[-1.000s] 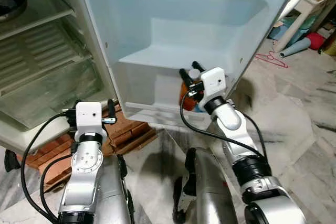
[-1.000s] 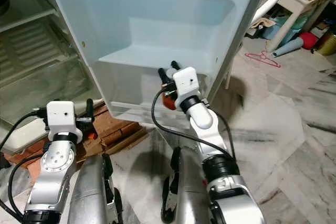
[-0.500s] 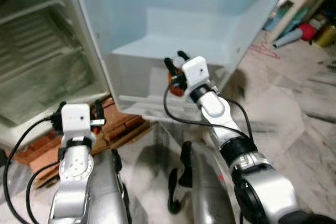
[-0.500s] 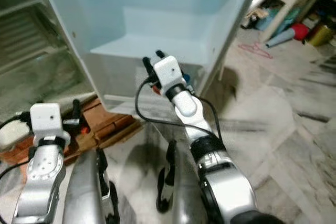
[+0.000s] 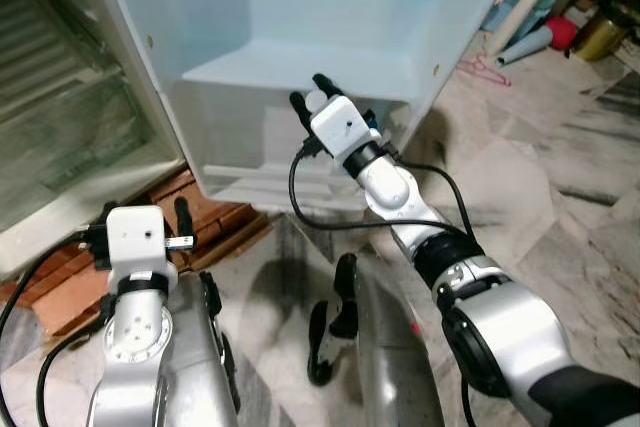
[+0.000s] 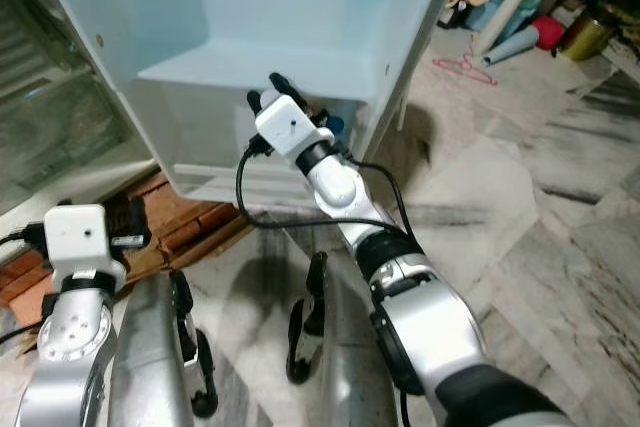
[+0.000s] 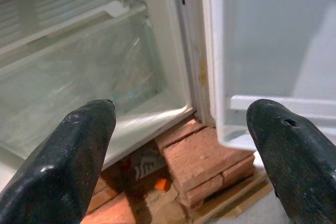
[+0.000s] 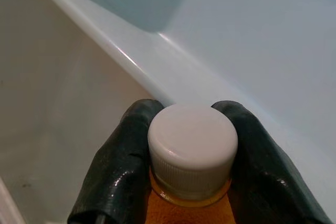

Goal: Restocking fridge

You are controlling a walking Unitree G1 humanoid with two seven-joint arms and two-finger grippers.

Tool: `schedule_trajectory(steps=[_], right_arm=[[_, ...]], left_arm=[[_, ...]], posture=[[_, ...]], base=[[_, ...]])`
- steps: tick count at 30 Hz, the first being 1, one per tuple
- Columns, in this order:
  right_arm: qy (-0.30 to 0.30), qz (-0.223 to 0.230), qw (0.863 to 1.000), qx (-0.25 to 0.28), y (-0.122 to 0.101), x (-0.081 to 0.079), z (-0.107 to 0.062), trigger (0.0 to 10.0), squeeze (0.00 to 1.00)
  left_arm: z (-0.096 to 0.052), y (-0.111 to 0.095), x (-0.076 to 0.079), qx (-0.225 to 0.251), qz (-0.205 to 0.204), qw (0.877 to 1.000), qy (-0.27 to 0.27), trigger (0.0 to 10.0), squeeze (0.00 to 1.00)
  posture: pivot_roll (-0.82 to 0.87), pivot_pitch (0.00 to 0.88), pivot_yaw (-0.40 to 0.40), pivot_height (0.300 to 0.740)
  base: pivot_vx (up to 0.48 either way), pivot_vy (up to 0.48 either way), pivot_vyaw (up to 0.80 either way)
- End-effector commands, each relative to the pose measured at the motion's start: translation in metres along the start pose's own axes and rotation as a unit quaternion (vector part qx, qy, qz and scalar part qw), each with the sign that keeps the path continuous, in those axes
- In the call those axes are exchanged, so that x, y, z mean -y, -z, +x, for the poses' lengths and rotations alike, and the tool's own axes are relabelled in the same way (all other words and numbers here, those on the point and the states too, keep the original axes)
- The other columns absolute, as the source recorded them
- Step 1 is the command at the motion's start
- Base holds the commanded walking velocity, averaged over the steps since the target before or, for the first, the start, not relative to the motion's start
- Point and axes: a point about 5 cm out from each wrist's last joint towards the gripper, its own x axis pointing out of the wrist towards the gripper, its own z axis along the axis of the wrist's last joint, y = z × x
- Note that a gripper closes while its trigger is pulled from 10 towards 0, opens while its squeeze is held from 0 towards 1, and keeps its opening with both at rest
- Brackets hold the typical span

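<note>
**Bottle held at the fridge door shelf**

The right gripper (image 8: 191, 182) clamps its 2 glossy black fingers (image 8: 123, 166) on an orange bottle (image 8: 181, 211) with a ribbed white cap (image 8: 192, 148), inside the smooth white fridge door (image 5: 300, 7). The left gripper (image 7: 178, 156) hangs wide open near red bricks (image 7: 202, 163).

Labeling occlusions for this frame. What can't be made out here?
- Bottle body and label: the right wrist view cuts it off below the neck; in the eye views the right gripper and its wrist camera cover it.
- Door bin contents: hidden behind its frosted front wall.
- Left gripper: open, holding nothing; the orange item under the bricks is too small to identify.
</note>
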Motion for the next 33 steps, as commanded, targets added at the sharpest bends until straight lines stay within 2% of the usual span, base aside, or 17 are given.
schedule_trajectory(steps=[1, 6, 9, 10, 11, 12, 13, 15, 18, 25, 33], right_arm=[[-0.062, -0.007, 0.994, -0.095, 0.034, -0.023, -0.021, 10.0, 0.00], [-0.059, 0.009, 0.993, -0.099, 0.035, -0.029, -0.023, 10.0, 0.00], [-0.053, 0.048, 0.991, -0.109, 0.037, -0.038, -0.025, 10.0, 0.00], [-0.053, 0.048, 0.991, -0.109, 0.037, -0.038, -0.025, 10.0, 0.00], [-0.036, 0.092, 0.987, -0.130, 0.041, -0.042, -0.028, 10.0, 0.00], [-0.029, 0.109, 0.984, -0.139, 0.044, -0.043, -0.029, 10.0, 0.00], [-0.029, 0.109, 0.984, -0.139, 0.044, -0.043, -0.029, 10.0, 0.00], [-0.018, 0.148, 0.973, -0.176, 0.053, -0.050, -0.036, 10.0, 0.00], [-0.010, 0.171, 0.965, -0.200, 0.059, -0.053, -0.042, 10.0, 0.00], [-0.012, 0.185, 0.959, -0.213, 0.063, -0.053, -0.045, 10.0, 0.00], [-0.020, 0.178, 0.961, -0.211, 0.064, -0.052, -0.048, 10.0, 0.00]], left_arm=[[-0.006, 0.000, -0.003, -0.006, 0.004, 1.000, -0.003, 10.0, 0.00], [-0.014, -0.002, -0.004, -0.011, 0.008, 1.000, 0.000, 10.0, 0.00], [-0.020, -0.005, -0.005, -0.015, 0.008, 1.000, 0.005, 10.0, 0.00], [-0.020, -0.005, -0.005, -0.015, 0.008, 1.000, 0.005, 10.0, 0.00], [-0.024, -0.007, -0.005, -0.018, 0.009, 1.000, 0.006, 10.0, 0.00], [-0.026, -0.008, -0.006, -0.019, 0.009, 1.000, 0.007, 10.0, 0.00], [-0.026, -0.008, -0.006, -0.019, 0.009, 1.000, 0.007, 10.0, 0.00], [-0.031, -0.010, -0.006, -0.025, 0.010, 1.000, 0.008, 10.0, 0.00], [-0.036, -0.011, -0.006, -0.030, 0.010, 0.999, 0.011, 10.0, 0.00], [-0.039, -0.011, -0.005, -0.037, 0.008, 0.999, 0.011, 10.0, 0.00], [-0.032, -0.013, -0.004, -0.035, 0.006, 0.999, 0.008, 10.0, 0.00]], posture=[[0.25, 0.363, -0.129, 0.563], [0.26, 0.390, -0.122, 0.563], [0.27, 0.417, -0.115, 0.563], [0.27, 0.417, -0.115, 0.563], [0.28, 0.435, -0.112, 0.563], [0.28, 0.438, -0.112, 0.563], [0.28, 0.438, -0.112, 0.563], [0.29, 0.457, -0.111, 0.563], [0.30, 0.471, -0.118, 0.563], [0.29, 0.472, -0.130, 0.563], [0.29, 0.444, -0.124, 0.563]], base=[[0.000, 0.000, 0.00], [0.000, 0.000, 0.00], [0.000, 0.000, 0.00], [0.000, 0.000, 0.00], [0.000, 0.000, 0.00], [0.000, 0.000, 0.00], [0.000, 0.000, 0.00], [0.000, 0.000, 0.00], [0.000, 0.000, 0.00], [0.000, 0.000, 0.00], [0.000, 0.000, 0.00]])
